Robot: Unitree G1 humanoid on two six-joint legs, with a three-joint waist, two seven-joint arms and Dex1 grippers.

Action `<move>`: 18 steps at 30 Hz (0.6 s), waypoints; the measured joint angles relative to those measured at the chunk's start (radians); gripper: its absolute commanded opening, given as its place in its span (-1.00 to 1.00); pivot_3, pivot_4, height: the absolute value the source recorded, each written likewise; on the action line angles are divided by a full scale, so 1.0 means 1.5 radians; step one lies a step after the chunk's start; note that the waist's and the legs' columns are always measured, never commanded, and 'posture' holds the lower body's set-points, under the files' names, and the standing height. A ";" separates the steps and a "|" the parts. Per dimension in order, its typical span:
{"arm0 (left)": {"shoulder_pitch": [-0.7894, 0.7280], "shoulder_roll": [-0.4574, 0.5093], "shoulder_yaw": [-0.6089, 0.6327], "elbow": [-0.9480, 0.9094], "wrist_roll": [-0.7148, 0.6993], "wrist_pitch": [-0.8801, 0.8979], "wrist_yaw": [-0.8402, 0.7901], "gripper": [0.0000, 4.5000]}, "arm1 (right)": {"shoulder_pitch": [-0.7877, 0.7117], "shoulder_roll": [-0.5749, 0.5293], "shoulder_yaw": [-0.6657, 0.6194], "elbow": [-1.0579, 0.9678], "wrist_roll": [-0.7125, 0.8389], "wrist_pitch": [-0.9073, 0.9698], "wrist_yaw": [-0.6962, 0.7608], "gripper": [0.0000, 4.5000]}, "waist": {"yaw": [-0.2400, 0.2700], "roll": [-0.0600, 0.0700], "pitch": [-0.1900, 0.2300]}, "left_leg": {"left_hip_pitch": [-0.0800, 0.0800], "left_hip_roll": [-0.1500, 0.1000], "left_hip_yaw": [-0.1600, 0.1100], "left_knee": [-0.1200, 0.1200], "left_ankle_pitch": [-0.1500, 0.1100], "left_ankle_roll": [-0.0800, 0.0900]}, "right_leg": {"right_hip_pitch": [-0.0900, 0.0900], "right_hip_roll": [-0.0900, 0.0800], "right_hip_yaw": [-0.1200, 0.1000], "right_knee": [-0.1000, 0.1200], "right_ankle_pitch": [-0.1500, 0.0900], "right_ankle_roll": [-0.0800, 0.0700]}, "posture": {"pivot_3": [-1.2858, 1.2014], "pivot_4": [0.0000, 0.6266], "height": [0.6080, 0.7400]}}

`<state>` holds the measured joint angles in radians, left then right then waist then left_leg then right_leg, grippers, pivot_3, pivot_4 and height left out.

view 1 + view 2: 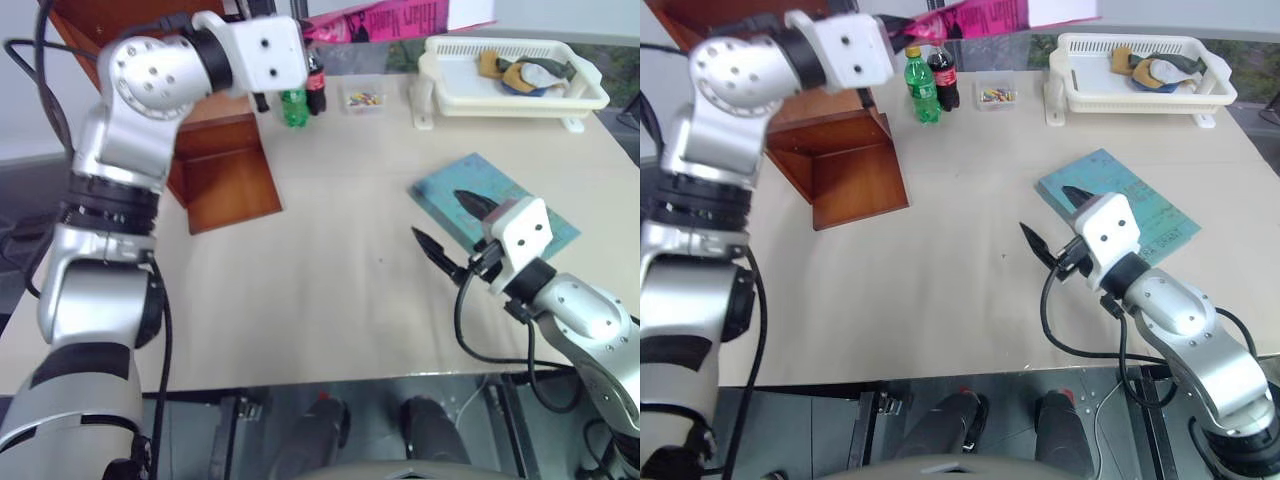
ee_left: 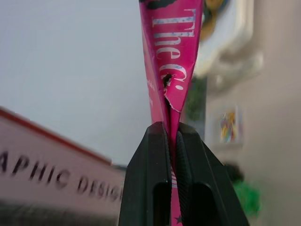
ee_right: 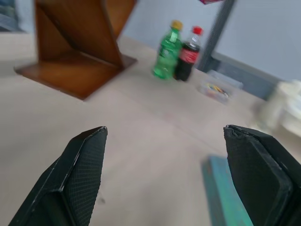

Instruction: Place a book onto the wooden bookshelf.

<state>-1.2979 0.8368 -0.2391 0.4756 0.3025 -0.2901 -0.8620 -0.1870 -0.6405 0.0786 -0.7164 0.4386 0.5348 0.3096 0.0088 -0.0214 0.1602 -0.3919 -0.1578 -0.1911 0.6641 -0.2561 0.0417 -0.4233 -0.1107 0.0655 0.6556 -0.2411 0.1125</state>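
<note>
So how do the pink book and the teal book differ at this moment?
The pink book is clamped in the shut left gripper, raised; the teal book lies flat on the table, unheld, by the open right gripper. Both are thin books.

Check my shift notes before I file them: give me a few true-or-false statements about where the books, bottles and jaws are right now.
1. The left gripper has its jaws shut on the pink book. True.
2. The right gripper holds the teal book. False: its jaws are open and empty above the table; the teal book lies flat there.
3. A green bottle and a dark cola bottle stand side by side near the wooden bookshelf. True.
4. The white tray is empty. False: it holds some small items.
5. The pink book rests on the wooden bookshelf. False: it is held in the air.
</note>
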 measured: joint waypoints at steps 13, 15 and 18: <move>-0.034 0.163 -0.004 -0.056 0.032 0.205 -0.272 -0.97 | -0.132 0.029 0.004 0.152 -0.048 -0.106 0.146 0.81 | -0.032 0.000 0.001 | -0.005 0.000 -0.001 0.002 0.000 0.000 | -0.005 0.000 -0.001 0.003 0.000 0.000 | 0.03 -0.52 1.00; -0.006 0.187 -0.003 -0.078 0.044 0.225 -0.284 -0.97 | -0.145 0.016 -0.022 0.158 -0.038 -0.115 0.175 0.81 | -0.033 0.000 0.001 | -0.005 0.000 -0.001 0.002 0.000 0.000 | -0.005 0.000 -0.001 0.004 0.000 0.000 | 0.03 -0.52 1.00; 0.017 0.197 -0.002 -0.097 0.047 0.249 -0.286 -0.97 | -0.157 0.012 -0.038 0.176 -0.039 -0.127 0.195 0.81 | -0.032 0.000 0.001 | -0.005 0.000 -0.002 0.003 0.000 0.000 | -0.005 0.001 -0.001 0.004 0.000 0.000 | 0.03 -0.52 1.00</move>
<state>-1.2723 1.1326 -0.2416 0.3309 0.3731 0.0832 -1.2910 -0.4217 -0.6224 0.0219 -0.4527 0.3801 0.3438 0.6024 -0.0394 -0.0214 0.1614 -0.3998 -0.1580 -0.1934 0.6684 -0.2560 0.0416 -0.4313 -0.1098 0.0637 0.6615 -0.2411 0.1124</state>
